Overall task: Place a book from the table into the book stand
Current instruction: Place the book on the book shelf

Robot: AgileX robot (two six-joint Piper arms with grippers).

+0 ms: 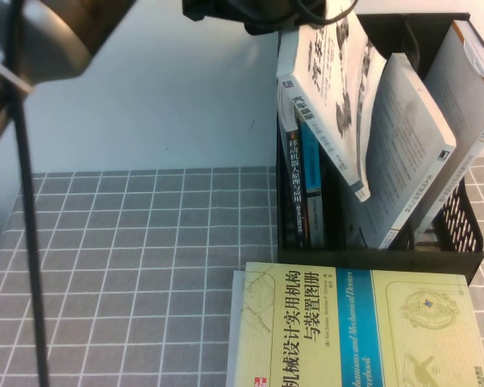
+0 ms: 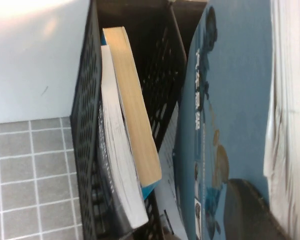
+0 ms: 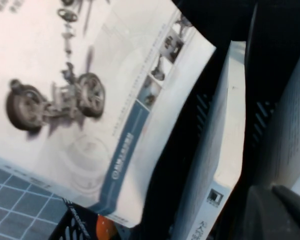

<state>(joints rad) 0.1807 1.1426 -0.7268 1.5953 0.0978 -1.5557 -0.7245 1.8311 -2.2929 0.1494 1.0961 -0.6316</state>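
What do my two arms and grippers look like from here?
Left gripper, against the book: dark, rounded, matte. Right gripper, beside the book stand: black, angular. The high view shows a black housing with black cables above the book. No markings visible.

"机械设计实用机构与装置图册" on the yellow-green book's cover (image 1: 363, 330)

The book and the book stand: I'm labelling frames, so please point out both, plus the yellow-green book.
book (image 1: 339, 89), high view, white front cover.
book stand (image 1: 371, 262), high view, front wall.
yellow-green book (image 1: 323, 322), high view, cover.
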